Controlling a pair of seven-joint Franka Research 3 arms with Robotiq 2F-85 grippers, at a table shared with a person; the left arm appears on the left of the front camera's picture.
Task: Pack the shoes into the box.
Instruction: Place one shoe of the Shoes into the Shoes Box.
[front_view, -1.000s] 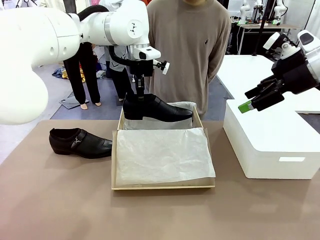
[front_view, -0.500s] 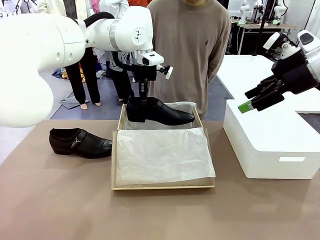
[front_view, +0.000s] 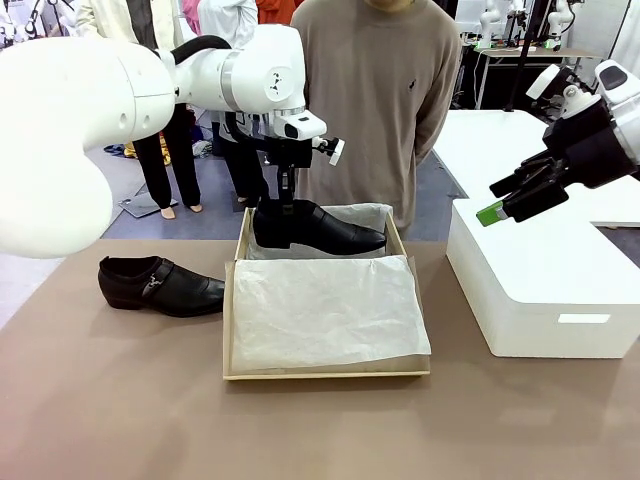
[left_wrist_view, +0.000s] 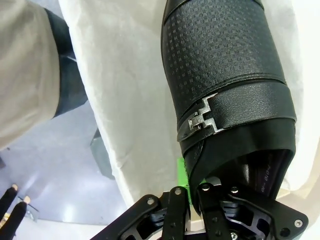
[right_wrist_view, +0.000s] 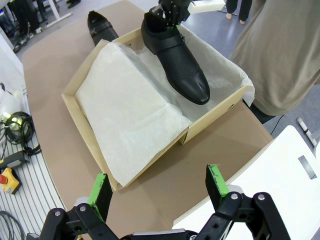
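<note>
A brown worktop is running toward a person standing at its far side. It is carrying a white block on the right and the open tan box in the middle. One shoe is hanging low in the box's far end, over the tissue paper; the other shoe is lying on the worktop just left of the box. Releasing before the sole is resting flat could be tipping the shoe over. The left claw is pinching the boxed shoe's heel collar, jaws nearly together. The right claw is hanging spread wide above the white block, holding nothing.
</note>
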